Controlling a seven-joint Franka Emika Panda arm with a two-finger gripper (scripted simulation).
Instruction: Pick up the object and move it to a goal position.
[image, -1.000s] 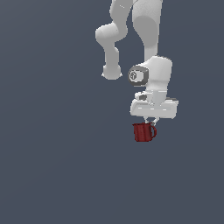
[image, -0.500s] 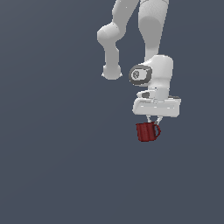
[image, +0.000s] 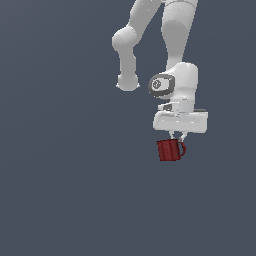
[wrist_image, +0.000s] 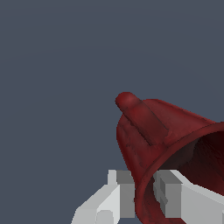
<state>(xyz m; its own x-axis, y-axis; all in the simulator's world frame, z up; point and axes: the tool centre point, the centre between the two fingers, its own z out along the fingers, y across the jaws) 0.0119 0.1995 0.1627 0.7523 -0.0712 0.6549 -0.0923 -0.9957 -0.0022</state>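
In the exterior view, going from left to right, the white jointed Panda arm (image: 127, 50) bends down from the top of the frame to its white two-fingered gripper (image: 178, 136), and below that gripper hangs the small dark red cylindrical mug (image: 169, 150), its loop handle turned toward the exterior view's right. The mug sits against plain grey background with no surface seen touching it, so it reads as lifted and in carriage. The wrist view shows how it is held: the gripper (wrist_image: 144, 192) has its two fingers pinched on the mug's (wrist_image: 162, 140) rim wall, one finger outside (wrist_image: 120, 194) and one inside the mouth (wrist_image: 175, 197), the handle pointing toward the upper left of the view. That is a thin grip on one side of the rim, so the mug could swing or slip. The carry seems best done smoothly, without sudden turns of the wrist, keeping the fingers clamped until the goal is reached. No goal marker shows in either view, so how far remains cannot be judged.
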